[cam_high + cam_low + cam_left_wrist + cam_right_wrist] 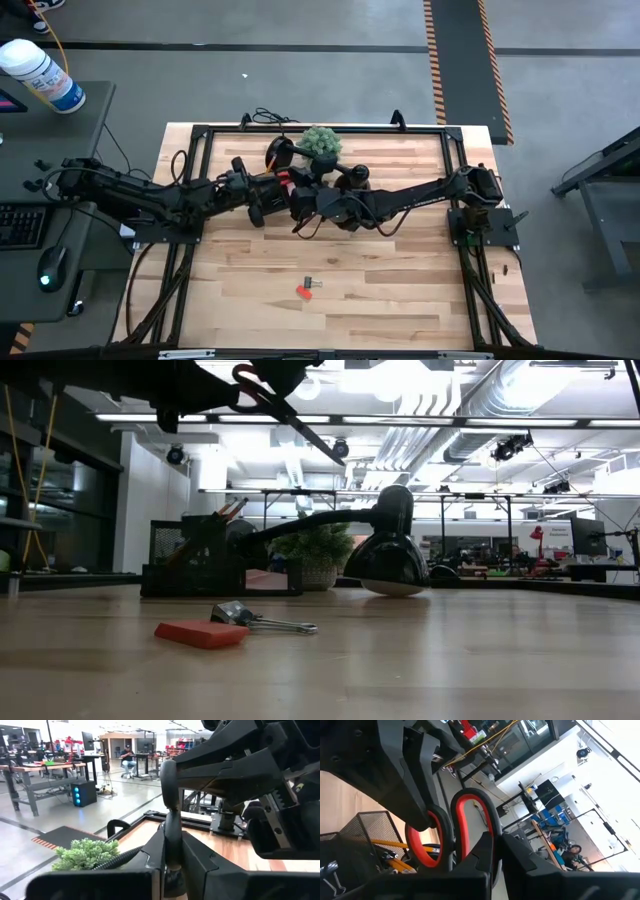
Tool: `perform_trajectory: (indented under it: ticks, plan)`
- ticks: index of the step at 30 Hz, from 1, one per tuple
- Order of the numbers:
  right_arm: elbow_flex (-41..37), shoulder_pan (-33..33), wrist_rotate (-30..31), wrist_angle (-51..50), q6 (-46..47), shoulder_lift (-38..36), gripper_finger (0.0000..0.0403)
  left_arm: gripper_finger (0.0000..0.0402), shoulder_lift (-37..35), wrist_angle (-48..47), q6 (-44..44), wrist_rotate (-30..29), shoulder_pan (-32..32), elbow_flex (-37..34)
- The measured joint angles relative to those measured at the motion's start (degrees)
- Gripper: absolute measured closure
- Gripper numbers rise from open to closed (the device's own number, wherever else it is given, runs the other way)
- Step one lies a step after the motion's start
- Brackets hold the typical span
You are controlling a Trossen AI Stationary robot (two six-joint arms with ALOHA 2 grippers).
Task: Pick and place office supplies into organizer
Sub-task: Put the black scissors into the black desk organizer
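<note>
Two black arms, matte all over.
Boxy jointed segments, loose black cables trailing along them, blocky angular fingers on each hand.

Clip [307,290] on the table [400,300] near its front; organizer [205,565], plant [321,141] and lamp [390,555] at the back.

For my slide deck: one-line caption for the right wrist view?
Both grippers, right and left, on the red-handled scissors above the mesh organizer.

Bright ceiling lights [330,420] glare white up high. The tabletop [450,660] looks blurry up close, and the arms look dark.
</note>
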Motion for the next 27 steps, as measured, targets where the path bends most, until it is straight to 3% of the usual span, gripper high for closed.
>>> perform_trajectory:
  ticks: [3,10,16,19,23,27]
  plan:
    - [0.00,0.00,-0.36,-0.22,0.36,0.00,0.0379,0.0390,0.00,0.00,0.72,-0.32,0.02,0.00]
    - [0.00,0.45,0.07,-0.26,1.52,0.00,0.0276,0.0391,0.04,0.02,1.58,-1.39,0.02,0.00]
    - [0.00,3.00,9.31,0.82,-6.04,-0.36,0.0220,0.0395,-1.01,-0.55,3.07,-1.79,0.02,0.00]
    - [0.00,4.67,13.46,-2.77,-5.68,-2.22,0.0206,0.0396,-2.99,-5.38,3.16,-2.83,0.02,1.00]
    - [0.00,6.10,13.70,-14.84,5.95,-6.96,0.0200,0.0398,-4.92,-16.91,3.15,-2.97,0.02,6.44]
    - [0.01,6.19,9.88,-29.29,21.95,-10.63,0.0205,0.0397,-5.01,-31.75,3.12,-2.92,-0.02,15.22]
